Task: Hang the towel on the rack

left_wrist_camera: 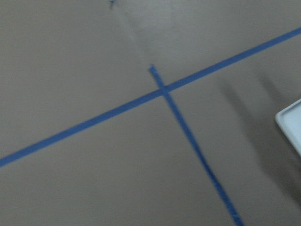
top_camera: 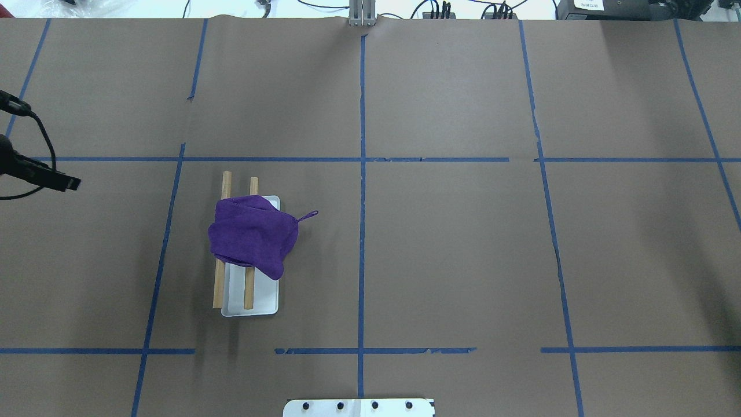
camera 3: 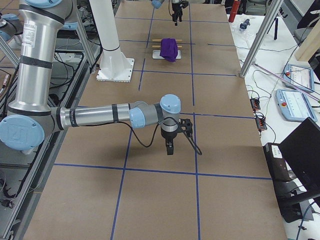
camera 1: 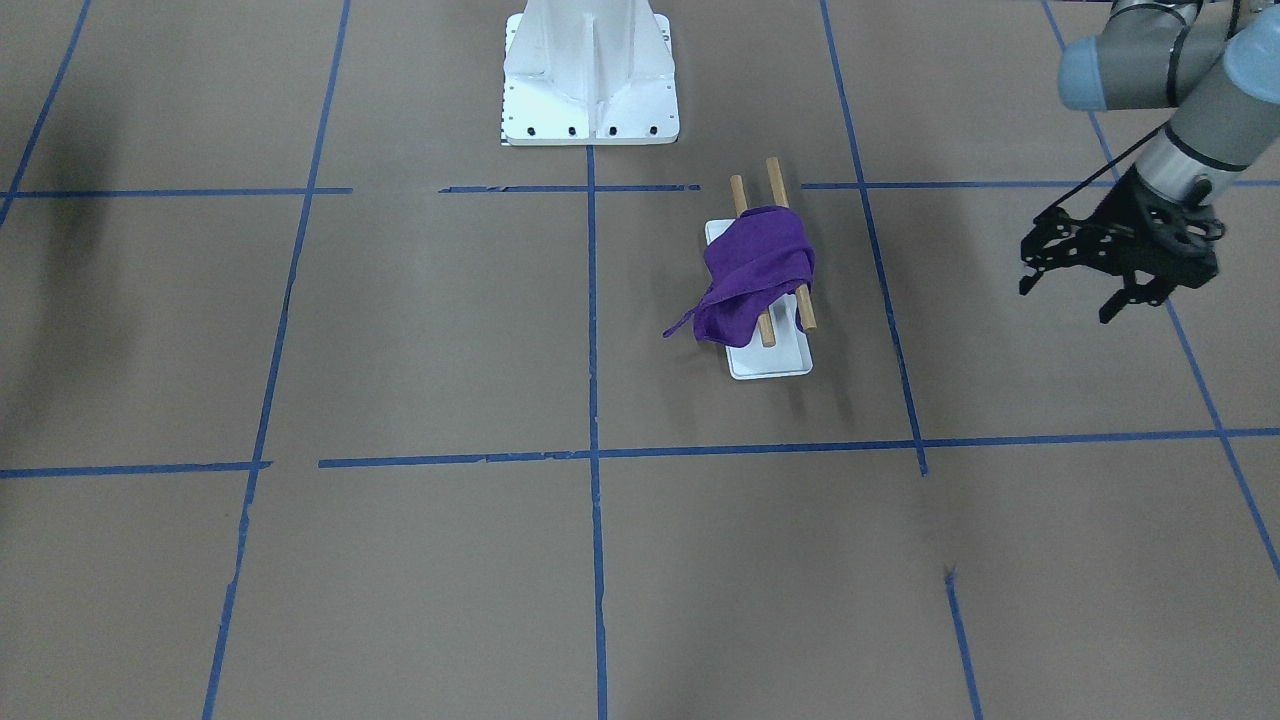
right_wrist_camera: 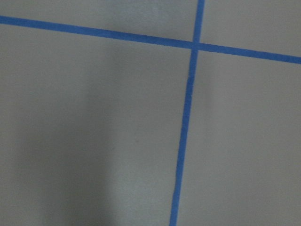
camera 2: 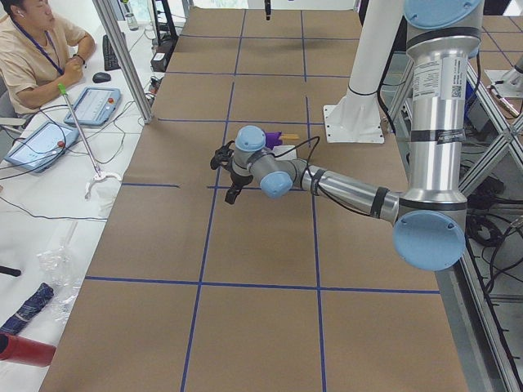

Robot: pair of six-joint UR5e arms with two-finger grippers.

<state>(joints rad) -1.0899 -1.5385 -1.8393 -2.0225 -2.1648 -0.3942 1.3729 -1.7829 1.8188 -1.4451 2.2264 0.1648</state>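
- Front-facing view: purple towel (camera 1: pixel 757 262) bunched across both wooden rods (camera 1: pixel 773 175) of the rack (camera 1: pixel 806 310), on the robot's left half of the bench (camera 1: pixel 400 330). Rod ends bare on the far and the near side, white base (camera 1: pixel 772 362) of the rack under them. Left tool (camera 1: pixel 1066 300) in the air at the view's right, well apart from the towel, fingers spread, nothing between them. White robot pedestal (camera 1: pixel 590 90) at the far edge.
- Overhead view: towel over the middle part of the two rods, its small loop (top_camera: pixel 308 216) sticking out to the right. Only a black part of the left tool at the left edge.
- Left side view: near arm stretched low over the bench, towel partly hidden behind its wrist.
- Right side view: right tool (camera 3: pixel 170 147) pointing down, well above the bench, near a crossing of blue tape (camera 3: pixel 150 170), well apart from the rack. Spread or pressed together: cannot tell from here.
- Left wrist view: blurred; a tape crossing, and a corner of the white base at the right edge.
- Right wrist view: only brown bench and a tape crossing.
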